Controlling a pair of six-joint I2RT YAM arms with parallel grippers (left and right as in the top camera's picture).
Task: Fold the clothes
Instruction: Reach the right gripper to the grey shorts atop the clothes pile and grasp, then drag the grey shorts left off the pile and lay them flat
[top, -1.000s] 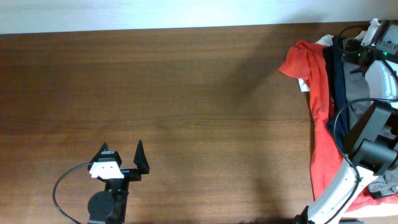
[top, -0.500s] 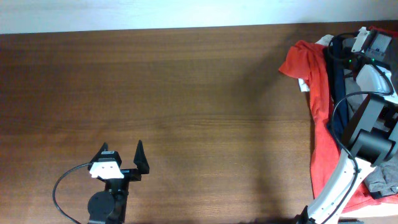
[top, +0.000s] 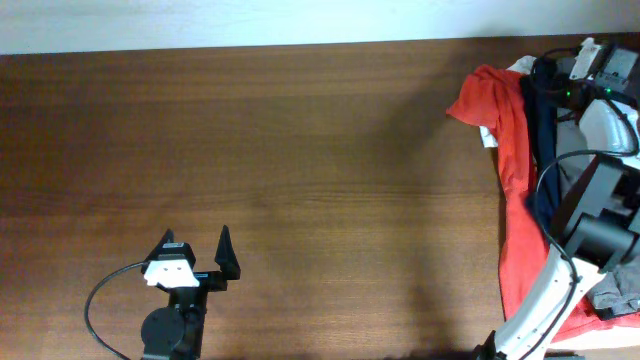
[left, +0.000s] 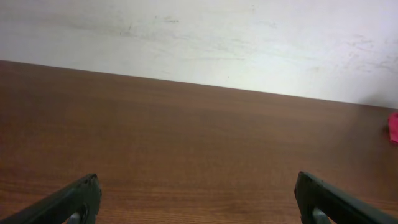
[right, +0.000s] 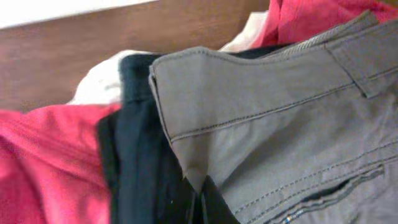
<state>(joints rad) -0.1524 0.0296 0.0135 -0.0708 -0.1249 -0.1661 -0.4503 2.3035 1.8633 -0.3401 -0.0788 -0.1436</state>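
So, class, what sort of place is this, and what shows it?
Probably a robotics lab bench: wooden table against a blank white wall, the left gripper open over it, grey shorts heaped among other clothes.

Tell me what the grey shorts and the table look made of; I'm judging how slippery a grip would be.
Shorts: woven cloth, probably cotton or a blend, matte; stitched seams and crisp folds show.
Table: wood or wood-look laminate, smooth with a slight sheen; streaky brown grain runs lengthwise.

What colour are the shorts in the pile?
The shorts are plain grey-khaki, clearest in the right wrist view.
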